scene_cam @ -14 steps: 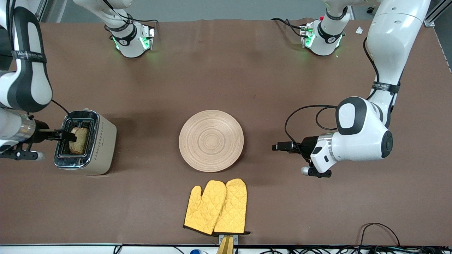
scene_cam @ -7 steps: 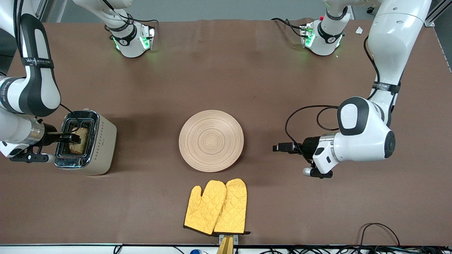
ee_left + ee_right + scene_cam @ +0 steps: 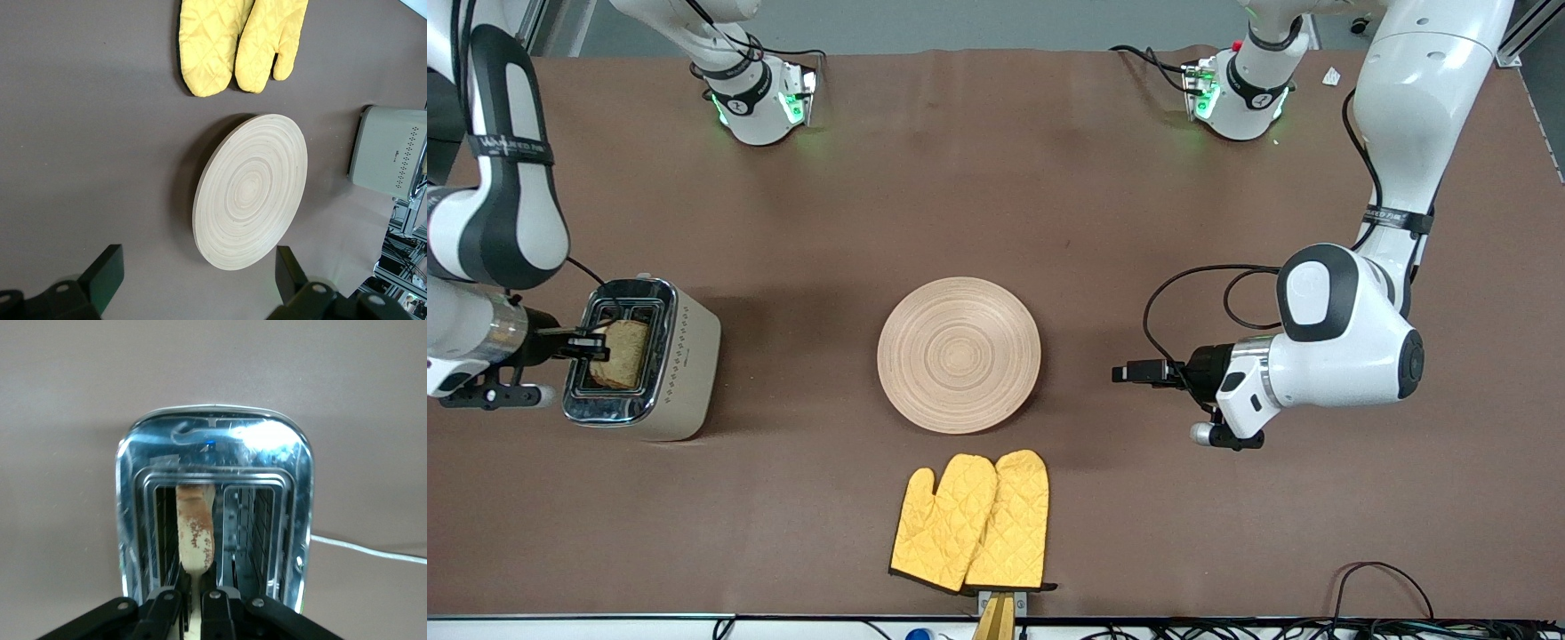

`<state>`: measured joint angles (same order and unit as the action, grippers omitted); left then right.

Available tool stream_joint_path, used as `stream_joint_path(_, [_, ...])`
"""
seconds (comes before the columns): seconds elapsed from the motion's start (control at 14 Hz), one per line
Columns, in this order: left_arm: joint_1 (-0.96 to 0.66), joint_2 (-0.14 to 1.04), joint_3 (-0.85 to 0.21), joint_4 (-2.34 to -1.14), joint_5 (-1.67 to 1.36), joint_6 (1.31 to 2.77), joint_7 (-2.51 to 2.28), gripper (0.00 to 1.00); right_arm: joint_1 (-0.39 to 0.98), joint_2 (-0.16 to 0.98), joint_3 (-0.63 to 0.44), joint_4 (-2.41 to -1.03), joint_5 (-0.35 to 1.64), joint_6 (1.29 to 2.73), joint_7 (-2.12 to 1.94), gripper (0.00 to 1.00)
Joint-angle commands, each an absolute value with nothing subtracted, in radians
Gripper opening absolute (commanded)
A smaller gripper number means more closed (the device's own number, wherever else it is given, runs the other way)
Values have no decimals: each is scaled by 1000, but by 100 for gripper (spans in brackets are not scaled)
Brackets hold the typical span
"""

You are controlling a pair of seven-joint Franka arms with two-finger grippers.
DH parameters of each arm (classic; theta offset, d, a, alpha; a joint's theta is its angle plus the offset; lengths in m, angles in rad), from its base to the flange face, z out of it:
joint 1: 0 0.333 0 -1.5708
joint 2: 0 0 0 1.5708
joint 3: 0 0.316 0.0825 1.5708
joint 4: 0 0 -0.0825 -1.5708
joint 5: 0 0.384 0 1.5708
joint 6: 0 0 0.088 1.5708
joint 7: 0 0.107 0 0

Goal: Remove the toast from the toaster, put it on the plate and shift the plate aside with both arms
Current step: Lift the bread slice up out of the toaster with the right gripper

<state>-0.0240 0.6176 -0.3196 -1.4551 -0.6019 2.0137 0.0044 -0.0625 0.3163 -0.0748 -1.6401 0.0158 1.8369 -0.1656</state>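
Yellow oven mitts point(image 3: 971, 522) lie nearest the camera on the tabletop point(image 3: 1049, 196), the empty plate point(image 3: 959, 354) just above them. The toast point(image 3: 621, 353), still in the toaster point(image 3: 643, 357), is pinched by the closed right hand point(image 3: 596, 345); the open left hand point(image 3: 1129, 372) waits beside the plate. A thin edge grip risks a crumbled or dropped slice, or a dragged toaster.

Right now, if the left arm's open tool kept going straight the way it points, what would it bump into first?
Most likely the plate. The left tool hangs open, pointing toward the plate, with only air between them. Its height is hard to judge, so it might pass just over.
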Motion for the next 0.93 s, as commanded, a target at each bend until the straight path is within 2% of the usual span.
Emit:
stream_joint_path(0.0, [-23,623,-322,-1442,-620,2013,12,100,-54,213,-68,-1586,18,1726,-196,3])
stream_joint_path(0.21, [-25,626,-322,-1442,-620,2013,12,100,35,175,-71,-1552,14,1661,-184,4])
stream_joint_path(0.5, [-23,624,-322,-1442,-618,2013,12,100,219,186,-69,-1546,12,1657,22,4])
stream_joint_path(0.71, [-23,620,-322,-1442,-620,2010,14,100,366,271,-69,-1542,12,1687,165,4])
stream_joint_path(0.86, [-23,620,-322,-1442,-620,2010,12,100,444,336,-68,-1534,28,1768,298,4])
